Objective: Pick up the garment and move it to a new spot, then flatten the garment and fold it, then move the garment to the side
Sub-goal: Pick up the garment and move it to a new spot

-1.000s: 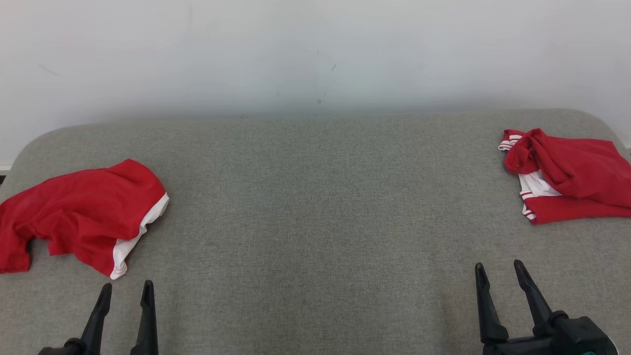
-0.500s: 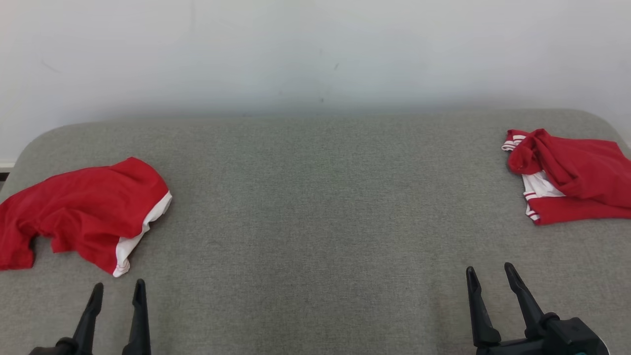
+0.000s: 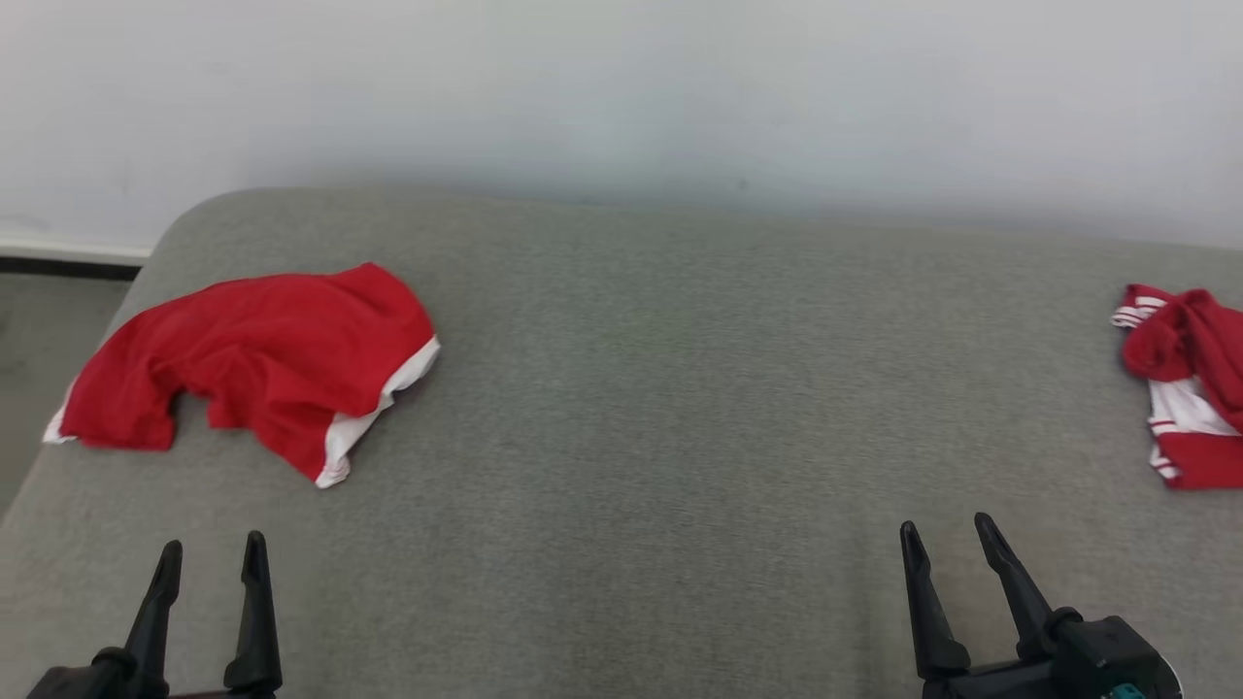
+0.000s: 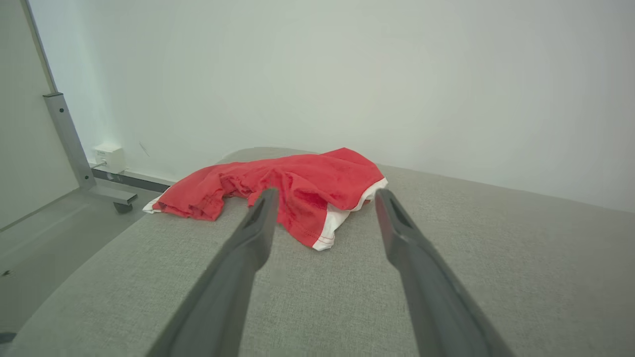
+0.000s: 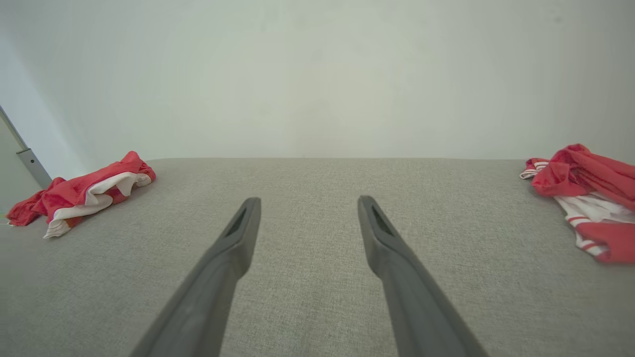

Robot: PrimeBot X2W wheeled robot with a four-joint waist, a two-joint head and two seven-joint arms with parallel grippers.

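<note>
A: Where is the garment being kept at this moment?

B: The red garment (image 3: pixel 252 359), trimmed in white, is lying bunched near the left end of the grey table (image 3: pixel 631 408), towards its rounded far corner. It is being left untouched and unfolded, so the pick-up is judged as not yet begun.

A: Why are the grippers being held as they are?

B: The left gripper (image 3: pixel 212 549) is being held wide open and empty, low over the table's near edge, with the garment just beyond its tips. In the left wrist view the white-hemmed corner (image 4: pixel 327 233) is being framed between the two fingers (image 4: pixel 248 243), so a reach for that corner is probably being lined up. The right gripper (image 3: pixel 942 529) is likewise being held fully open with nothing in it, over bare table well apart from the garment. It is likely being kept ready for the spreading.

A: Is the other red piece being counted?

B: A second red-and-white garment (image 3: pixel 1185 388) is being cut off by the right edge of the head view. It is lying at the table's right end, probably being kept aside. The bare middle is seemingly being reserved for the flattening.
</note>
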